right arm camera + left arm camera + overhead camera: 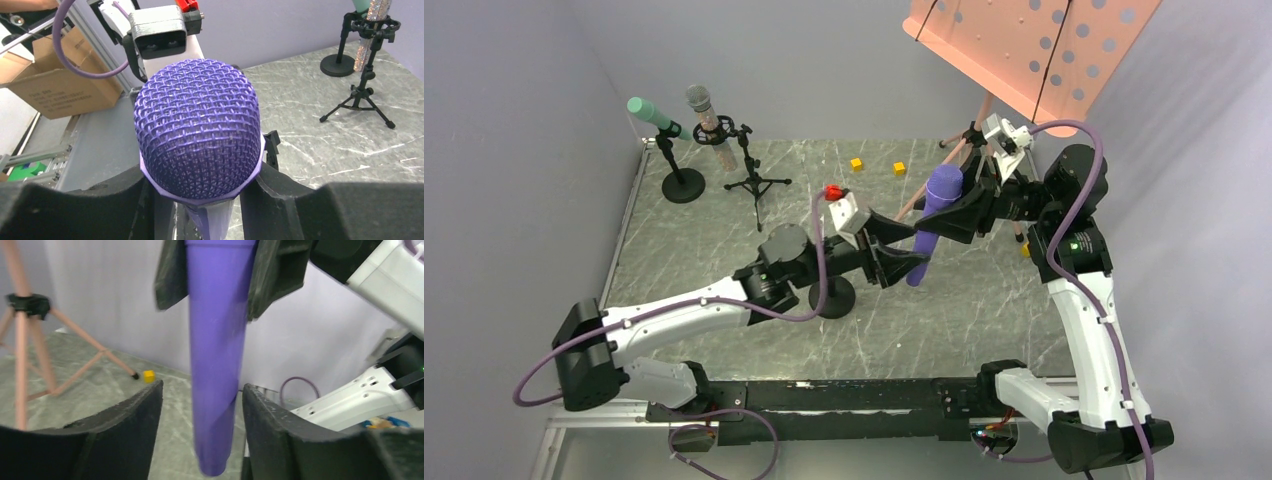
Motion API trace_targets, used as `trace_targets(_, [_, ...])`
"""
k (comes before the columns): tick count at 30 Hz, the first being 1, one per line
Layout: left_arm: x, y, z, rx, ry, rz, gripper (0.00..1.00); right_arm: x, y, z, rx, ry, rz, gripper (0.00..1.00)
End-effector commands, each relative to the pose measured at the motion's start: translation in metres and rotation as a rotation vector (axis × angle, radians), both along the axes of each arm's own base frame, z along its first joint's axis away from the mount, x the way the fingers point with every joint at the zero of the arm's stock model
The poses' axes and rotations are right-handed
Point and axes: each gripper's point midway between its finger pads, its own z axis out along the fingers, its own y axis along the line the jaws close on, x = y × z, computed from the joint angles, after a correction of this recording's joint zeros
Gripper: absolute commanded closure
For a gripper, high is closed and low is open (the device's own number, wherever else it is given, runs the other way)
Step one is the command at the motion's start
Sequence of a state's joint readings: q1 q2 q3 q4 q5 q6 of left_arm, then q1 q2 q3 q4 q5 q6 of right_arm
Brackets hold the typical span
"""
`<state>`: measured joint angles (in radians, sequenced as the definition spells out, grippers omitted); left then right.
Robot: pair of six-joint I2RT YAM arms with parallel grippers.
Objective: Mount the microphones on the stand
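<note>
**A:** Purple microphone (936, 215), where is it?

**B:** In the air over the middle of the table (724, 260), head up and leaning a little. The right gripper (200, 200) has it. Its fingers (290, 200) press on both sides just under the mesh head.

**A:** And the left gripper (200, 425)?

**B:** Lower down, around the tapered shaft. Its fingers (135, 425) stand apart. One has a clear gap to the shaft. The other is right against it or just beside it; I cannot tell which.

**A:** The other two microphones?

**B:** The teal-green microphone (652, 113) sits tilted in the round-based stand (683, 184) near the far left corner. The glittery microphone (707, 120) stands in the tripod stand (754, 180) just beside it.

**A:** Anything else?

**B:** A black round base (836, 297) sits under the left arm, and two yellow cubes (856, 164) lie near the far edge.
</note>
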<state>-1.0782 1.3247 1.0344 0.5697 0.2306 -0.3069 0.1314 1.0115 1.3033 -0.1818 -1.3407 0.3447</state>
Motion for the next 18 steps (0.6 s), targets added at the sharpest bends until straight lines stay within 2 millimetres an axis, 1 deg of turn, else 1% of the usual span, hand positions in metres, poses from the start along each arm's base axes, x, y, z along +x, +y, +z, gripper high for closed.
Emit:
trace_targets(1, [0.004, 0.038, 0.026, -0.120, -0.049, 0.115, 0.32, -0.009, 0.000, 0.009, -0.002, -0.081, 0.054, 0.91])
trace_targets(5, [-0.001, 0.053, 0.023, -0.123, -0.087, 0.139, 0.21, -0.003, 0.001, 0.008, 0.000, -0.074, 0.050, 0.92])
trace_targets(7, [-0.002, 0.059, 0.019, -0.109, -0.099, 0.150, 0.14, 0.000, 0.002, 0.007, 0.001, -0.069, 0.050, 0.92])
trace_targets(8, [-0.002, 0.063, 0.015, -0.095, -0.110, 0.161, 0.06, 0.000, 0.002, 0.008, 0.000, -0.071, 0.049, 0.92])
trace_targets(9, [-0.001, 0.069, 0.009, -0.073, -0.123, 0.181, 0.02, 0.001, 0.002, 0.008, -0.003, -0.073, 0.047, 0.92])
trace_targets(10, [-0.001, 0.077, 0.003, -0.050, -0.136, 0.204, 0.01, 0.003, 0.001, 0.008, -0.008, -0.087, 0.042, 0.93])
trace_targets(11, [-0.001, 0.089, -0.002, -0.024, -0.154, 0.236, 0.01, 0.003, 0.001, 0.011, -0.015, -0.104, 0.030, 0.93])
trace_targets(12, [0.000, 0.094, -0.015, 0.029, -0.178, 0.248, 0.01, 0.006, 0.001, 0.008, -0.026, -0.107, 0.023, 0.93])
trace_targets(13, [-0.002, 0.108, -0.020, 0.073, -0.211, 0.260, 0.01, 0.007, 0.000, 0.011, -0.033, -0.128, 0.009, 0.93])
trace_targets(15, [0.001, 0.132, -0.035, 0.173, -0.239, 0.283, 0.01, 0.012, 0.000, 0.010, -0.053, -0.153, -0.010, 0.94])
trace_targets(18, [0.004, 0.169, -0.054, 0.278, -0.252, 0.325, 0.01, 0.020, 0.006, 0.004, -0.099, -0.171, -0.024, 0.93])
